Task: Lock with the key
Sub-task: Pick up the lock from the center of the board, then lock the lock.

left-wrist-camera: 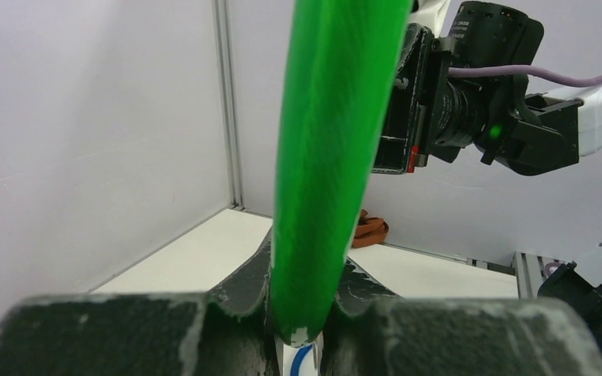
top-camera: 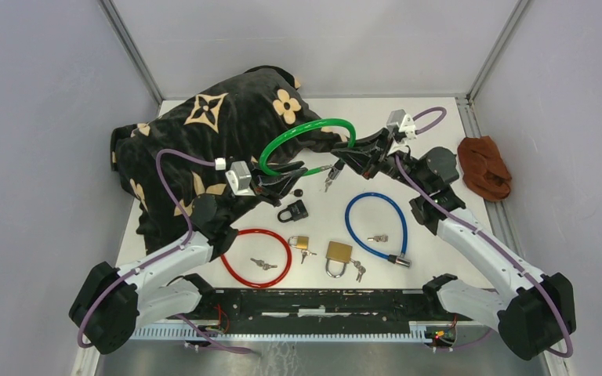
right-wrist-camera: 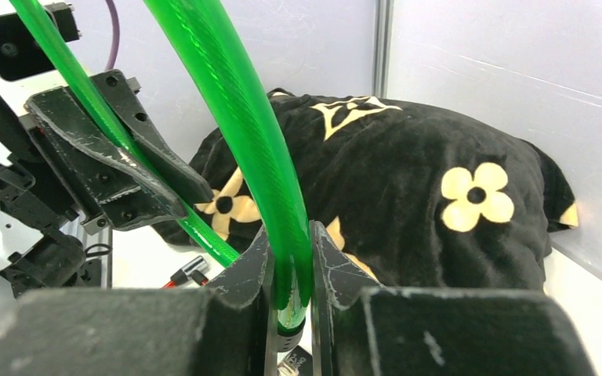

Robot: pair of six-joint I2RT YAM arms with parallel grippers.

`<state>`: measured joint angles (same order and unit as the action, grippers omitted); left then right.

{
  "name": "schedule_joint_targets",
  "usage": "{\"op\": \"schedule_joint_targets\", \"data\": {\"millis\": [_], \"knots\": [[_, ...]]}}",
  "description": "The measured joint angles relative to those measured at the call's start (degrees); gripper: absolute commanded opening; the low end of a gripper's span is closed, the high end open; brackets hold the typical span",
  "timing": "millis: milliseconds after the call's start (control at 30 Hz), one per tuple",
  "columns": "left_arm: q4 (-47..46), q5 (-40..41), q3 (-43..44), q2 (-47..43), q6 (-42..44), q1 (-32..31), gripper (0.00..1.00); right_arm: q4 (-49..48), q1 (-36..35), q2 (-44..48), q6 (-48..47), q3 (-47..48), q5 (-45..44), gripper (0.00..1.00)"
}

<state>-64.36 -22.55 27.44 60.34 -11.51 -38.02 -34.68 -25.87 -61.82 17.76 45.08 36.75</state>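
Note:
A green cable lock [top-camera: 304,135] is held up over the middle of the table by both grippers. My left gripper [top-camera: 288,178] is shut on one end of the cable [left-wrist-camera: 329,157], which runs up between its fingers [left-wrist-camera: 239,294]. My right gripper [top-camera: 346,160] is shut on the other end [right-wrist-camera: 243,117], just above its black collar [right-wrist-camera: 286,333]. A small bunch of keys [top-camera: 328,182] hangs under that end. The two grippers face each other, close together; the left gripper's fingers [right-wrist-camera: 110,157] show in the right wrist view.
A black flowered blanket [top-camera: 219,125] lies at the back left. On the table are a black padlock [top-camera: 292,210], a red cable lock [top-camera: 256,257] with keys, two brass padlocks [top-camera: 338,254], and a blue cable lock [top-camera: 376,227]. A brown cloth [top-camera: 484,167] lies at the right.

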Motion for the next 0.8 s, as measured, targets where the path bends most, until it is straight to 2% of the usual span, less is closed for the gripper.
{"op": "schedule_joint_targets", "data": {"millis": [167,433,800], "knots": [[-0.33,-0.07,0.02,0.04,-0.02,-0.07,0.02,1.03,-1.36,0.07,-1.88,0.04,-1.05,0.00],[1.60,-0.26,0.04,-0.61,-0.02,-0.37,0.02,10.29,-1.40,0.44,-10.34,1.62,-6.54,0.00],[1.46,-0.28,0.09,-0.04,-0.09,-0.37,0.02,9.49,-1.88,0.44,-8.50,1.86,-5.60,0.00]]}}
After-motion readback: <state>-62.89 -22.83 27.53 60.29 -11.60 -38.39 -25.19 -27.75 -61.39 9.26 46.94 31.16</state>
